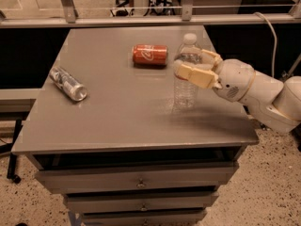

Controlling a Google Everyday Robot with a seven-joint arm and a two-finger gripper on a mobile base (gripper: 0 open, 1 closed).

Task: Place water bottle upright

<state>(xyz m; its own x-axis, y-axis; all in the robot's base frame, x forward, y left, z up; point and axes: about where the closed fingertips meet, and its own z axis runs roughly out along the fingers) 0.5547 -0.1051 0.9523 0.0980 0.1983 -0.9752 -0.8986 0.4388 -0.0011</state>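
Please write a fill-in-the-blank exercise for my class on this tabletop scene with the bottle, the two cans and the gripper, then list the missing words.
1. The water bottle stands ____ on the grey table.
2. The gripper has its fingers opening around the bottle's ____ half.
3. The red soda can lies on its ____.
4. The silver can lies near the table's ____ edge, as seen in the picture.

Missing words: upright; upper; side; left.
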